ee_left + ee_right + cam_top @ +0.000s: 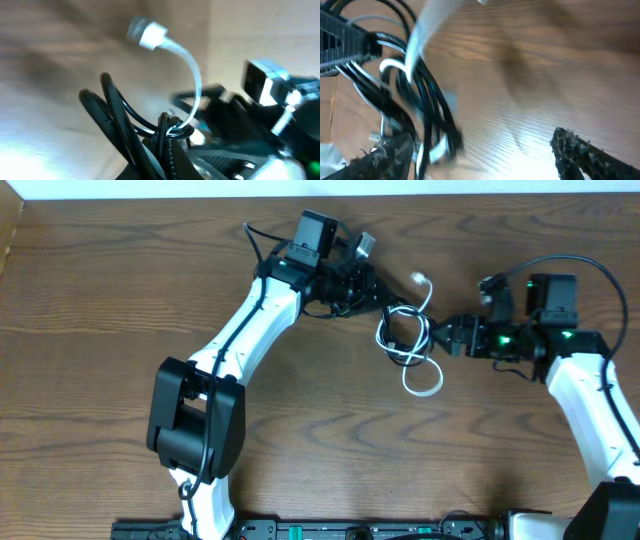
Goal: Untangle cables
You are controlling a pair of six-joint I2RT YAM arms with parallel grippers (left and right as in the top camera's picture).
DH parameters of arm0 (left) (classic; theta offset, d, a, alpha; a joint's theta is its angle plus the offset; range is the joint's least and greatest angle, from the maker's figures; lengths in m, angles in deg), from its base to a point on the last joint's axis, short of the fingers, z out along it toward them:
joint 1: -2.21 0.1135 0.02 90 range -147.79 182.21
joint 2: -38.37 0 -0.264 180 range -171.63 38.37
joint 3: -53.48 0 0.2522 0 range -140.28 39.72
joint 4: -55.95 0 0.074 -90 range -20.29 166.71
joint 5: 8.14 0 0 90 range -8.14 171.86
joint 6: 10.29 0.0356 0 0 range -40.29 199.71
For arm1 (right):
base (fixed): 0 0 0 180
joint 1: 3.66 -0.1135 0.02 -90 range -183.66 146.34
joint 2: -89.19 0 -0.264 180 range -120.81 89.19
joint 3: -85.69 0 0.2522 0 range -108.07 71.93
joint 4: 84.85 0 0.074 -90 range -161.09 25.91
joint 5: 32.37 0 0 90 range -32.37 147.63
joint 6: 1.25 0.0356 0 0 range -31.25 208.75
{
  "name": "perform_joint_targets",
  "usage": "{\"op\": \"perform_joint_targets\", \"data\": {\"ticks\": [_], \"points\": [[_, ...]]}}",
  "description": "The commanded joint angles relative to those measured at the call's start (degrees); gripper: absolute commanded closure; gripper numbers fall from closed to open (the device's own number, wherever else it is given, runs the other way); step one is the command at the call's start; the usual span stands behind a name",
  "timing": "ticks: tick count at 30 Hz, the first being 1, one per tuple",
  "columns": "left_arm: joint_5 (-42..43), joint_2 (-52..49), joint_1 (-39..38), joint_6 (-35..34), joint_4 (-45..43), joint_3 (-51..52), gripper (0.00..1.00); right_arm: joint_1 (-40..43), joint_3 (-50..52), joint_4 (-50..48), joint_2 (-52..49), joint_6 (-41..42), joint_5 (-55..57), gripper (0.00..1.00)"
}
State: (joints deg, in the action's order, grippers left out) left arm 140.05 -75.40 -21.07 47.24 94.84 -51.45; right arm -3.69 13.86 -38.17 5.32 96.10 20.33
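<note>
left claw (378,292) clamps black cable (102,117) | right claw (480,142) wide (beside tangle) | white cable (422,394) looped between them above table (100,290)

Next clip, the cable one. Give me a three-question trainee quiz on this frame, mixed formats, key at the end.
1. True or false: the white cable and the black cable lie fully apart, nowhere crossing.
2. The right pincer is: A) open, B) shut on the white cable, C) out of view.
3. Fill in: in the overhead view, the loop reaching nearest the bottom edge belongs to the ___ cable.

Key: 1 false; 2 A; 3 white.
</note>
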Motion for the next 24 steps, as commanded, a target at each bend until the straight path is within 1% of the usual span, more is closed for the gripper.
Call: {"op": "perform_joint_targets", "data": {"ticks": [1, 2, 3, 4, 5, 6, 8, 10, 11, 13, 15, 17, 20, 22, 23, 24], "points": [[12.37, -0.22, 0.35, 2.01, -0.20, -0.13, 0.93, -3.56, -0.22, -2.51, -0.07, 2.62, 1.84, 0.16], [12.63, -0.22, 0.26, 1.99, -0.22, -0.13, 0.93, -4.35, -0.22, -3.56, -0.52, 6.25, 5.01, 0.17], [13.55, -0.22, 0.24, 1.97, -0.44, -0.13, 0.92, -5.16, -0.22, -4.63, -1.40, 9.70, 8.17, 0.21], [14.51, -0.22, 0.24, 1.97, -0.52, -0.13, 0.93, -5.90, -0.22, -4.87, -2.45, 13.18, 11.76, 0.27], [17.70, -0.22, 0.61, 1.77, -2.08, -0.13, 0.92, -6.80, -0.22, -3.08, -4.55, 19.63, 20.44, 0.39], [20.83, -0.22, 1.22, 0.94, -3.96, -0.13, 0.93, -6.82, -0.22, -0.63, -6.43, 23.80, 27.32, 0.37], [24.87, -0.17, 3.15, -3.23, -6.21, -0.13, 0.93, -6.25, -0.22, 1.27, -8.87, 26.14, 31.28, 0.42], [26.60, -0.15, 4.50, -3.41, -6.21, -0.13, 0.94, -5.40, -0.22, 1.57, -10.75, 26.08, 31.41, 0.47], [28.24, -0.15, 5.95, -3.41, -6.21, -0.13, 0.93, -4.79, -0.22, 1.51, -11.85, 26.03, 31.39, 0.52], [28.81, -0.13, 7.28, -3.39, -6.21, -0.13, 0.93, -4.11, -0.22, 1.36, -12.37, 25.09, 31.41, 0.58], [28.81, -0.13, 8.57, -3.34, -6.58, -0.13, 0.93, -3.45, -0.22, 1.79, -12.37, 22.71, 32.04, 0.59], [28.28, -0.13, 11.26, -3.19, -8.48, -0.13, 0.93, -2.03, -0.22, 4.31, -12.37, 22.10, 36.87, 0.59], [23.37, -0.13, 16.85, -3.17, -8.57, -0.13, 0.93, 0.81, -0.22, 7.21, -12.37, 20.79, 41.24, 0.56], [21.90, -0.13, 19.17, -3.13, -8.52, -0.11, 0.93, 1.84, -0.22, 6.91, -12.37, 17.70, 37.64, 0.53], [20.96, -0.13, 19.61, -3.13, -8.50, -0.07, 0.93, 1.86, -0.22, 5.60, -12.37, 12.50, 31.12, 0.48], [20.26, -0.13, 19.50, -3.10, -8.39, 0.02, 0.93, 1.81, -0.22, 5.18, -12.35, 10.58, 28.22, 0.48]]}}
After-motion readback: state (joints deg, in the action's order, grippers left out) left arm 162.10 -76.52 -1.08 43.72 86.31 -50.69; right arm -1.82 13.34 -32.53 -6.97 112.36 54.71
